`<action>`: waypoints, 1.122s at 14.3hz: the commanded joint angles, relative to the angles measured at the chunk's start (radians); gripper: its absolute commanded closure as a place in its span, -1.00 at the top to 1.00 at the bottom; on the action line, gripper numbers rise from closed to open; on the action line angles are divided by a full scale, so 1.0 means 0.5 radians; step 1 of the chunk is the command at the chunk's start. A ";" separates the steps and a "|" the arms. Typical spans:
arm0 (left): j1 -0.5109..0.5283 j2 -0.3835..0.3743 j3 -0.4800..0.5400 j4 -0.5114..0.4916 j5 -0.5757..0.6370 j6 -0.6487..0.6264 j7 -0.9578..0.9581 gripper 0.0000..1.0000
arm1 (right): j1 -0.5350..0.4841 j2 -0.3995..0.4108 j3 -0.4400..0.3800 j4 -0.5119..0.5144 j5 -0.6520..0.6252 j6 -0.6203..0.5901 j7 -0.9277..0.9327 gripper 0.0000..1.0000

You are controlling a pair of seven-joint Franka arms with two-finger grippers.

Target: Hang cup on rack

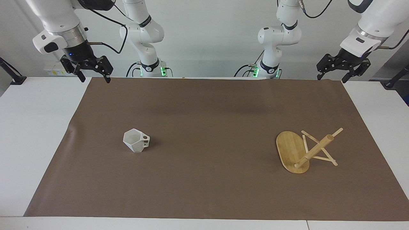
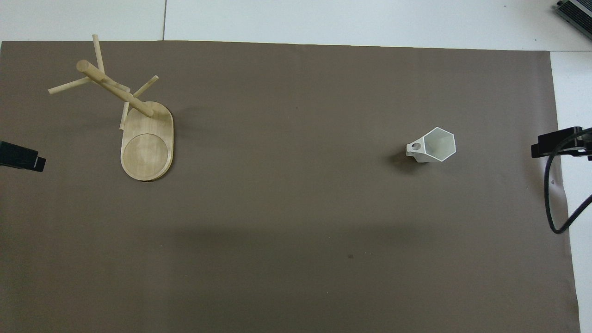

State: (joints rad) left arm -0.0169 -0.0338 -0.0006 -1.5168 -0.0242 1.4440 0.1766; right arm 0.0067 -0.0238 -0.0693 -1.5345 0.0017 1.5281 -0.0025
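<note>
The cup point(image 1: 136, 144) stands upright on the brown mat point(image 1: 204, 127) toward the right arm's end of the table, its pierced handle turned toward the rack point(image 1: 306, 150). The rack stands well apart from it, toward the left arm's end, its post rising from one end of the oval base with thin pegs crossing it.

The likely trouble is the grip: the cup's faceted sides give slanted faces, so fingers set across two unmatched facets could twist or squirt it loose. The hole in the handle is small and the pegs thin and angled, so a slight misalignment could knock the light rack over or push it along the mat.

The right gripper point(image 1: 93, 75) hangs by the middle of the mat's right edge, jaws wide, holding nothing. The left gripper point(image 1: 331, 76) waits by the middle of the left end, equally wide and empty.
</note>
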 commanded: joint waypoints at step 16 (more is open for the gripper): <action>0.019 -0.028 -0.002 -0.031 -0.016 0.002 0.021 1.00 | -0.020 -0.072 0.000 -0.106 0.033 0.055 -0.050 1.00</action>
State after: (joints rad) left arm -0.0169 -0.0338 -0.0006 -1.5168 -0.0242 1.4440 0.1766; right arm 0.0067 -0.0305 -0.0695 -1.5493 0.0017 1.5321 -0.0025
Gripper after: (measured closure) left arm 0.000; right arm 0.000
